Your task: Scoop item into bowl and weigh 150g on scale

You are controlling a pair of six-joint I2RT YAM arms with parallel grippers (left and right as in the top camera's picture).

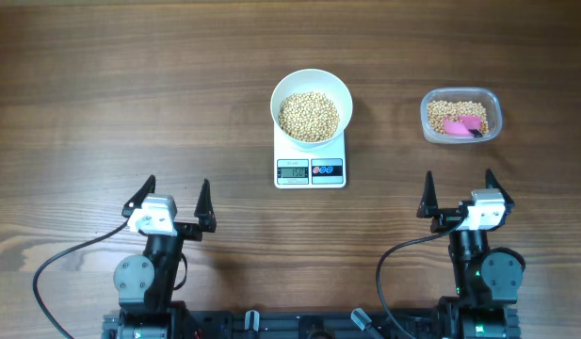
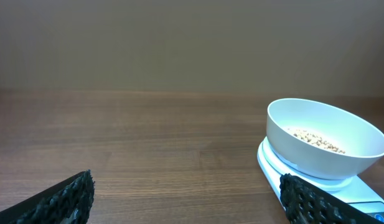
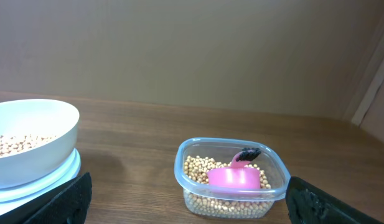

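Left gripper (image 1: 177,183) and right gripper (image 1: 459,176) both stand wide open, holding nothing, their ribbed dark fingers (image 2: 61,199) spread. Ahead, between the two, the round, smooth white bowl (image 1: 312,78) sits on the squarish white scale (image 1: 310,171), partly filled with small tan beans (image 1: 308,116). Straight ahead of the right gripper — well apart from the bowl — a clear rounded-rectangular plastic tub (image 3: 224,142) holds more beans and a pink scoop (image 3: 235,177) on the wood-grain table (image 1: 102,94).

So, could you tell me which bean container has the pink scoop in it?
The clear plastic tub on the right: the pink scoop lies on its beans. The white bowl on the scale holds beans only.
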